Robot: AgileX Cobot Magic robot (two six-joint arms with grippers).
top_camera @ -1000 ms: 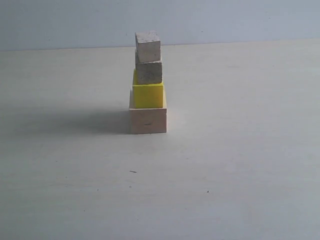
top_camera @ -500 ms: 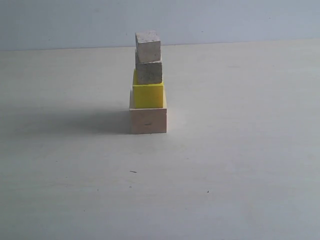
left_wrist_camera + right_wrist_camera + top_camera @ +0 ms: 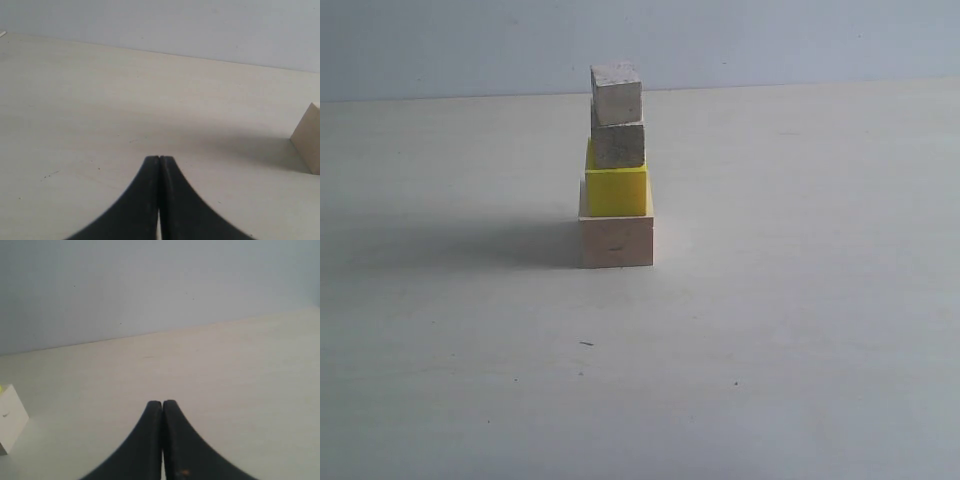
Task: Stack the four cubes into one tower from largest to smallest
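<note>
Over the table (image 3: 75, 100), tools (image 3: 159, 159) (image 3: 163, 403) closed, empty

Only obstacle: the tower (image 3: 616, 170), standing mid-table; table (image 3: 800, 320) lies open on its left, right and near side in the exterior view; air free above the top cube (image 3: 616, 92); wall (image 3: 770, 40) closes off the far edge.

Table (image 3: 800, 330): pale, matt surface with a few small dark specks. Resting directly on it, flat on its base: the largest pale wood cube (image 3: 616, 242), its shadow cast to the left in the exterior view
</note>
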